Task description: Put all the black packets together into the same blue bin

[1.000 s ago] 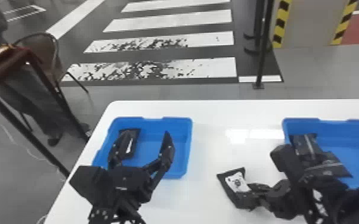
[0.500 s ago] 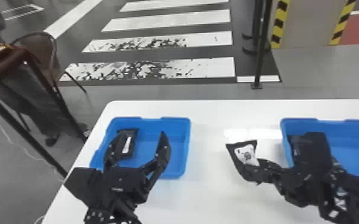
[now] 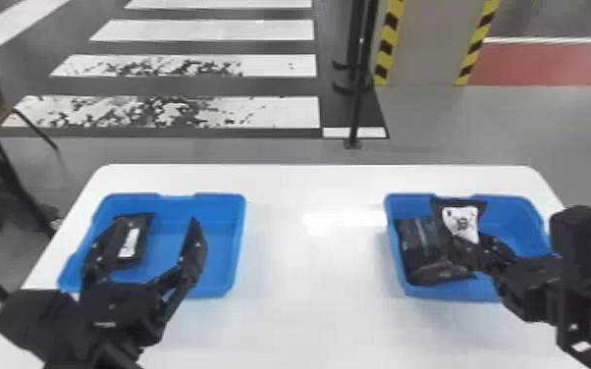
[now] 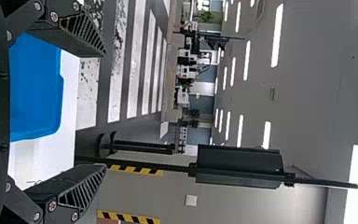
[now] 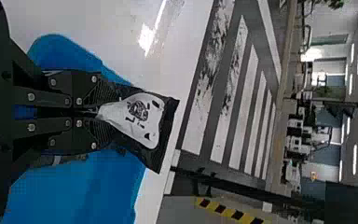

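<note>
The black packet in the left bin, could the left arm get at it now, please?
Probably yes: the left tool is open close by, and nothing seems to lie on the packet.

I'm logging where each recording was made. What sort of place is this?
Probably a large indoor hall, perhaps a mock street or parking area: a painted crosswalk, yellow-and-black striped edging and long ceiling lights.

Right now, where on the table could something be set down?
Widest is the white table between the left bin and right bin; a narrower bare strip runs behind both. Crowded: the right bin's left half, with lying packets and a held packet in the right gripper; the left gripper overlaps the left bin.
</note>
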{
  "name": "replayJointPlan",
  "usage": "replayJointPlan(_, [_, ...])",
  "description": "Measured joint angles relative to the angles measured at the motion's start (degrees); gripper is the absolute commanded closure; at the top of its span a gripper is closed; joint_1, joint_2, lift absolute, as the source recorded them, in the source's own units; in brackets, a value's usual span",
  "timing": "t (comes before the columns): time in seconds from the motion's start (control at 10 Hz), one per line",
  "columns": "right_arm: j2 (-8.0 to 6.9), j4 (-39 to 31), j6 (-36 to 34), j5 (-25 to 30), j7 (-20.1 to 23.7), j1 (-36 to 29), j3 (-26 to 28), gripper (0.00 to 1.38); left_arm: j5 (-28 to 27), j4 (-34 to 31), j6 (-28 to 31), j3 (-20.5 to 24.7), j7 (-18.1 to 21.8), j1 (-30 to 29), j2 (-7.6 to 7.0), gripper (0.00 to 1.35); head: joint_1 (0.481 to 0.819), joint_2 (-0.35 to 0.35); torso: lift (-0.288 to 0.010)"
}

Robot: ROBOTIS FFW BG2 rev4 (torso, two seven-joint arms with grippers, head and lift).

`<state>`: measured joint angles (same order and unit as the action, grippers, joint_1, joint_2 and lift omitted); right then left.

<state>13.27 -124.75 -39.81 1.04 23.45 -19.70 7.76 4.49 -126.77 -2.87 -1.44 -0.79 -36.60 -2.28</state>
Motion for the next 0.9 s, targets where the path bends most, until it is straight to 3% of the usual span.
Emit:
replayJointPlan(0.2, [-0.44, 2.18, -0.53, 2.65, -1.13, 0.41, 4.42, 1.04, -0.22, 0.00, 0.04, -0.06, 0.10, 0.04, 0.00, 0.19, 0.695, -0.136, -0.110])
replayJointPlan(0.3, [-0.41, 5.49, -0.54, 3.53, -1.08, 1.93, 5.52, 0.87, -0.37, 0.00, 0.05, -0.12, 0.17, 0.05, -0.02, 0.19, 0.695, -0.168, -0.110])
replayJointPlan(0.4, [-0.14, 8.68, -0.21, 3.60, -0.74, 3.22, 6.07, 0.48, -0.53, 0.00, 0.06, -0.24, 0.18, 0.15, -0.07, 0.19, 0.695, -0.187, -0.110])
replayJointPlan(0.6, [0.09, 8.98, 2.49, 3.00, -0.56, 2.32, 6.28, 0.12, -0.94, 0.00, -0.06, -0.12, 0.18, 0.38, -0.07, 0.18, 0.695, -0.189, -0.110])
replayJointPlan(0.9, [-1.60, 1.23, 12.18, -1.80, -0.63, -5.73, 6.35, 0.10, -2.12, 0.13, 3.31, 1.37, 1.16, 1.84, 0.26, 0.19, 0.695, -0.131, -0.110])
